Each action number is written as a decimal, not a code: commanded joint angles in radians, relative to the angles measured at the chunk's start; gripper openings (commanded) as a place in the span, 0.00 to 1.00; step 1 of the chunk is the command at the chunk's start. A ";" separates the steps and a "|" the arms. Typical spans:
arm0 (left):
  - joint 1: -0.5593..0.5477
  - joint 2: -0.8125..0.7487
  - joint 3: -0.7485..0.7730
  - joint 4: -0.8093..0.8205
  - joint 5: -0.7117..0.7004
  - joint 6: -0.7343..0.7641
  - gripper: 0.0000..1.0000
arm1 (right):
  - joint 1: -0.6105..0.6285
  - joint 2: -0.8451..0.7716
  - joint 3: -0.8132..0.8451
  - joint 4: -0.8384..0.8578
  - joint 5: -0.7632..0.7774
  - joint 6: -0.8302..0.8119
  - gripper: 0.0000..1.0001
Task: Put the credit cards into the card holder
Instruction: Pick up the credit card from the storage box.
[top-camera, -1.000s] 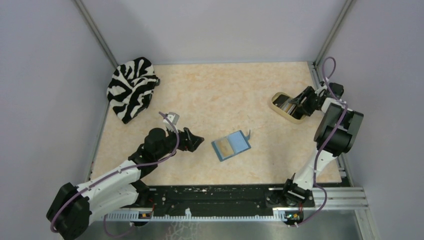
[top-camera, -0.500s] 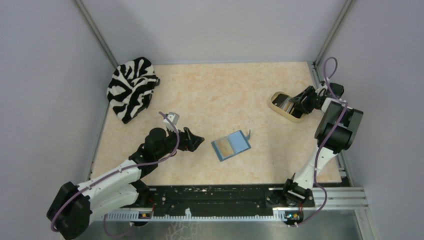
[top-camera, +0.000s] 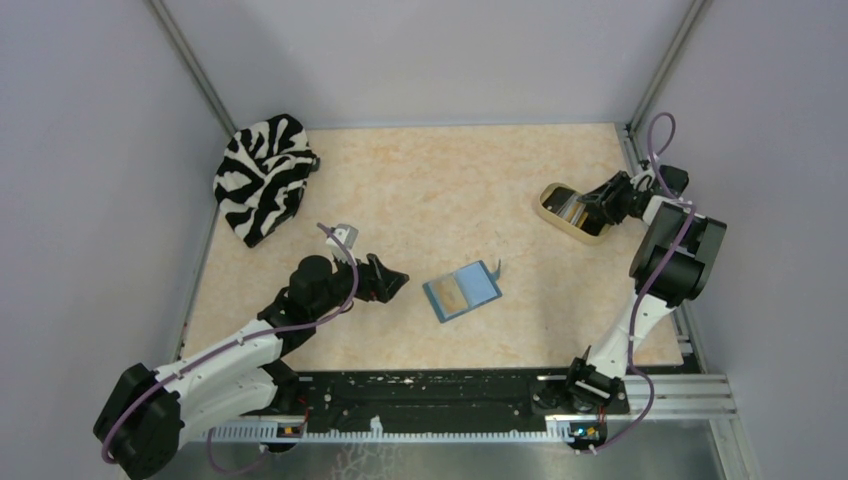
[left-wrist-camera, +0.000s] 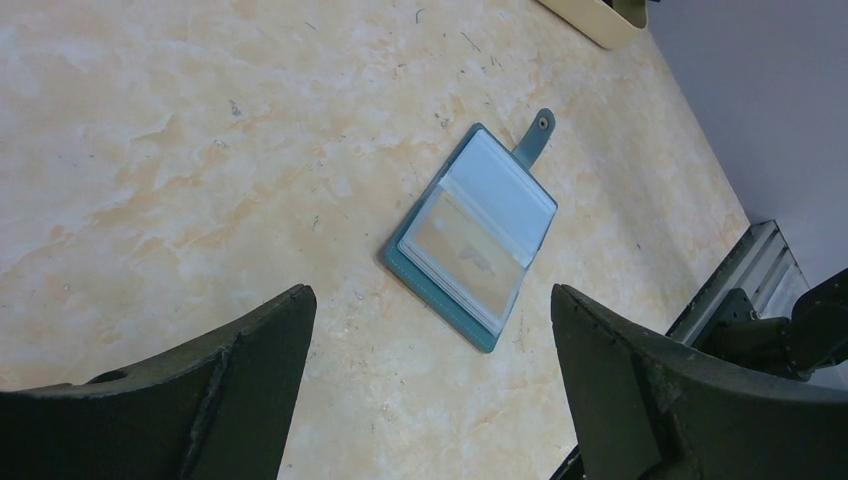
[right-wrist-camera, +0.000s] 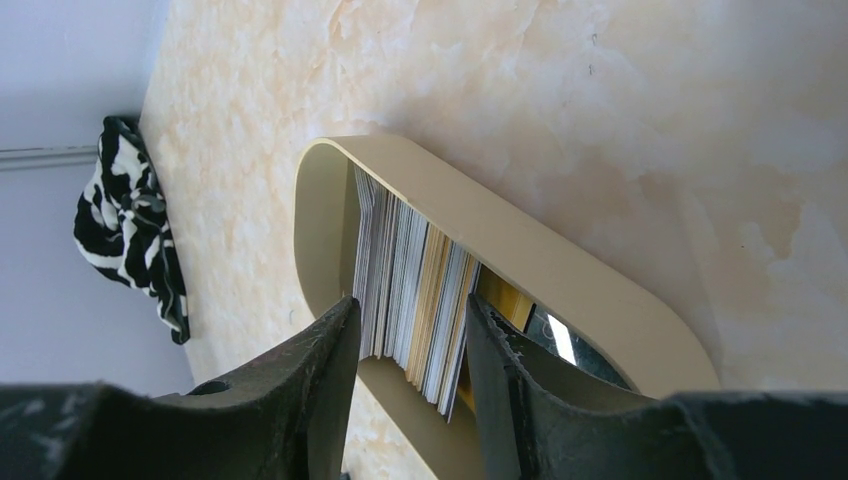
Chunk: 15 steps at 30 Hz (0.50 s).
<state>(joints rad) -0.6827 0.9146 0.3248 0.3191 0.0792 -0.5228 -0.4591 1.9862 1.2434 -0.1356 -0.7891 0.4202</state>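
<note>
Right claw (right-wrist-camera: 410, 310) straddles the cards (right-wrist-camera: 410, 270); left claw (left-wrist-camera: 430, 295) released.
Cards stand on edge in the tray (right-wrist-camera: 560, 270), directly between the right claw's fingers; firm grip cannot be confirmed. Holder (left-wrist-camera: 470, 235) lies open mid tabletop (top-camera: 420, 180), nearer the left claw, long axis diagonal.

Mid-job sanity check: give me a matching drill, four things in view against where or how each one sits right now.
1. card holder
2. credit cards
3. zebra cloth
4. left gripper

A. bunched in the far-left corner
B. standing on edge in the beige tray
C. jaws wide, holding nothing
D. lying open, mid-table

Pairs: 1-D, 2-B, 3-A, 4-C
</note>
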 joint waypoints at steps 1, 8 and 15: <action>0.002 0.005 -0.003 0.044 0.014 -0.004 0.93 | 0.005 0.009 0.003 0.002 -0.036 -0.015 0.43; 0.002 0.007 -0.003 0.046 0.014 -0.006 0.93 | 0.004 -0.053 -0.005 -0.042 0.070 -0.083 0.51; 0.002 0.018 0.003 0.053 0.022 -0.004 0.93 | 0.004 -0.089 -0.027 -0.011 0.029 -0.081 0.52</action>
<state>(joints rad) -0.6827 0.9268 0.3248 0.3378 0.0818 -0.5240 -0.4557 1.9537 1.2167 -0.1757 -0.7425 0.3588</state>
